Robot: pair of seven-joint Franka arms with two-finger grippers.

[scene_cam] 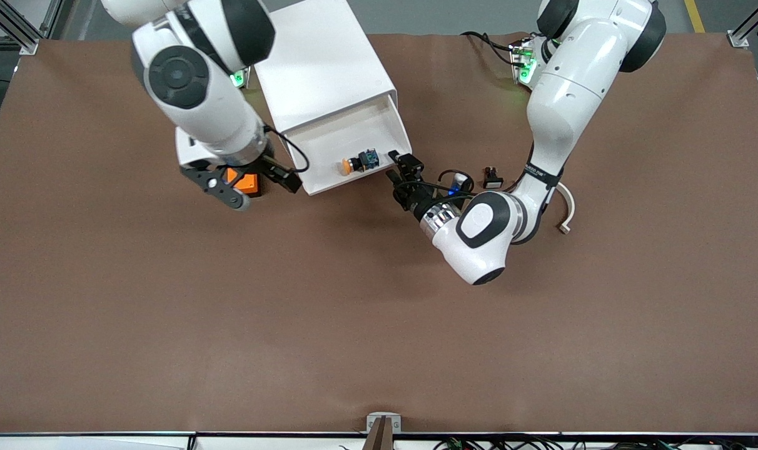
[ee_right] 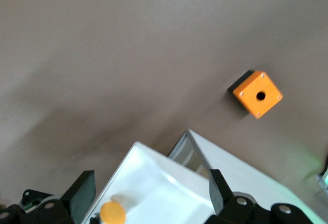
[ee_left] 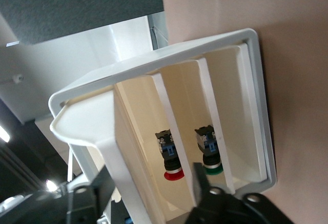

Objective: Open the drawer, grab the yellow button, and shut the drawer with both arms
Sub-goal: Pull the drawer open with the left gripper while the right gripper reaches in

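Note:
The white cabinet [scene_cam: 319,62] stands at the robots' edge of the table. Its top drawer [scene_cam: 341,134] is pulled out toward the front camera. The button [scene_cam: 359,162] with the orange cap lies in it near the front wall; it also shows in the right wrist view [ee_right: 113,212]. My left gripper [scene_cam: 394,167] is open at the drawer's front corner toward the left arm's end. In the left wrist view its fingers [ee_left: 201,182] straddle the drawer's front lip [ee_left: 84,112]. My right gripper [scene_cam: 254,184] is open and empty above the orange cube [scene_cam: 247,182], beside the drawer.
The orange cube with a hole [ee_right: 257,94] lies on the brown table toward the right arm's end. A black-and-white switch part [scene_cam: 493,178] and a curved beige piece [scene_cam: 566,209] lie near the left arm. Red-capped [ee_left: 173,170] and green-capped [ee_left: 212,167] buttons sit in lower drawers.

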